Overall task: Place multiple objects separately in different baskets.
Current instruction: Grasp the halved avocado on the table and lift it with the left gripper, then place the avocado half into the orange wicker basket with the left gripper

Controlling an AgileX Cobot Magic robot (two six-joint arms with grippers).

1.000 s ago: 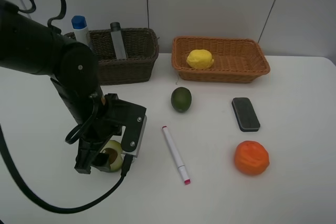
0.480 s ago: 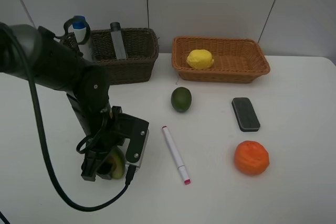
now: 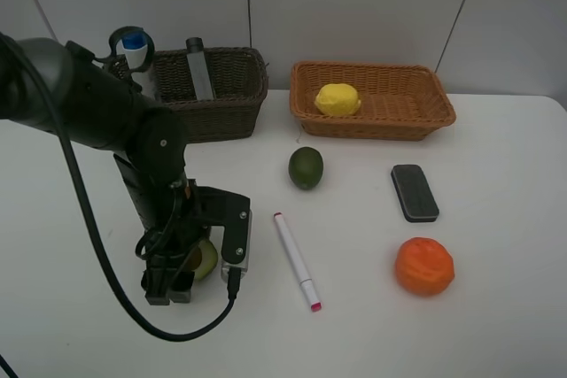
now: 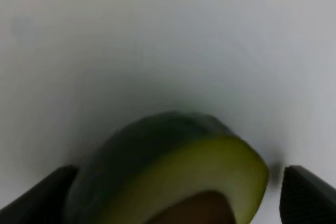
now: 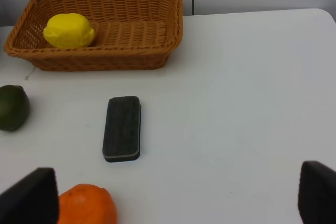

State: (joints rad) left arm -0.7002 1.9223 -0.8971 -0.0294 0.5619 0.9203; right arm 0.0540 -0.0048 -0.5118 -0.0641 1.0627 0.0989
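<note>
The halved avocado [image 3: 204, 259] lies on the white table at the front left. My left gripper [image 3: 182, 276] is down over it, jaws open, one finger on each side; the left wrist view shows the avocado [image 4: 173, 171] close up between the fingertips [image 4: 307, 195]. The white bottle with blue cap [image 3: 137, 52] and the grey bottle with dark cap stand in the dark brown basket [image 3: 235, 99]. The lemon [image 3: 337, 99] lies in the orange-tan basket [image 3: 425, 114]. My right gripper [image 5: 173, 205] is open and empty, and is out of the exterior view.
On the table lie the lime [image 3: 306, 167], the white pink-tipped marker [image 3: 296, 260], the black-and-blue eraser [image 3: 414, 192] and the orange [image 3: 424, 266]. The left arm's cable loops over the table's front left.
My left gripper has shifted slightly right and come down over the avocado. The avocado has tipped and moved a little right with it. Everything else is unmoved.
</note>
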